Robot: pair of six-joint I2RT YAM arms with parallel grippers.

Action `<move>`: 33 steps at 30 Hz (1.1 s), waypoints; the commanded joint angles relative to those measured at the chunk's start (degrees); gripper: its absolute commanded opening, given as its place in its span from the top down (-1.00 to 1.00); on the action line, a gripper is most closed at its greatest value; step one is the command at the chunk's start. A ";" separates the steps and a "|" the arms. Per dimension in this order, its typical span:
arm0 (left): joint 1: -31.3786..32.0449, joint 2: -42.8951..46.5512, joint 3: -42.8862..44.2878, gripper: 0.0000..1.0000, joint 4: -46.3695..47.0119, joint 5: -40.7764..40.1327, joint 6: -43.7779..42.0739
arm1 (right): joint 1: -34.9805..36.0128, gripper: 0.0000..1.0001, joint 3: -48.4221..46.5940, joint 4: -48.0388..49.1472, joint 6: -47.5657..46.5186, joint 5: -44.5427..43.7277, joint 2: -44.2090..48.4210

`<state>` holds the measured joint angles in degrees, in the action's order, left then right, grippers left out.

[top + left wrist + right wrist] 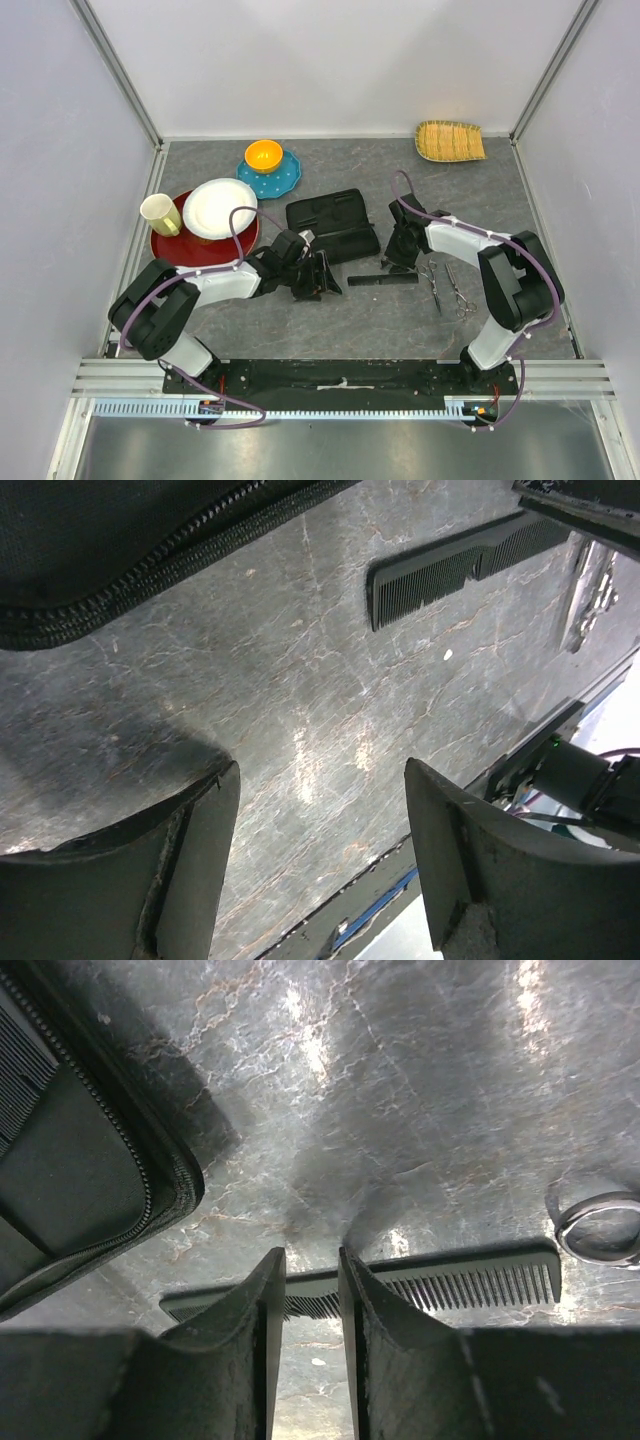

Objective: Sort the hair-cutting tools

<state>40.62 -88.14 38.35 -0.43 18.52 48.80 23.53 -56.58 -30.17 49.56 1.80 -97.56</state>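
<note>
A slim black comb lies flat on the grey table; it also shows in the left wrist view and the right wrist view. Two silver scissors lie side by side to its right; one finger ring shows in the right wrist view. My right gripper hovers just above the comb's middle, its jaws a narrow gap apart with nothing between them. My left gripper is wide open and empty, left of the comb. A second comb shows in the open zip case.
An open black zip case lies between the arms at the back. A red plate holds a white plate and a yellow cup. A blue plate holds an orange bowl. A woven tray sits at the far right.
</note>
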 commanded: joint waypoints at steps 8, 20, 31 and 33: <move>0.16 -2.21 4.27 -0.42 2.63 1.08 4.55 | -1.73 0.00 0.59 -4.72 -8.16 -10.42 6.50; -0.01 -11.44 14.91 -0.36 -2.12 0.89 3.68 | -7.00 -0.07 4.98 -4.98 -14.40 -5.15 9.40; 0.07 -15.22 18.34 -0.13 -5.02 1.43 4.38 | -11.05 -0.08 9.55 -0.60 -19.59 4.34 8.97; 0.07 -15.57 18.52 -0.04 -4.94 1.60 4.29 | -11.49 -0.07 10.17 0.02 -19.94 4.79 8.70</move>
<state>40.62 -103.11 54.81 -4.54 19.51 52.01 12.69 -48.66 -33.10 32.10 3.36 -89.06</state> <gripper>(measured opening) 0.560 0.544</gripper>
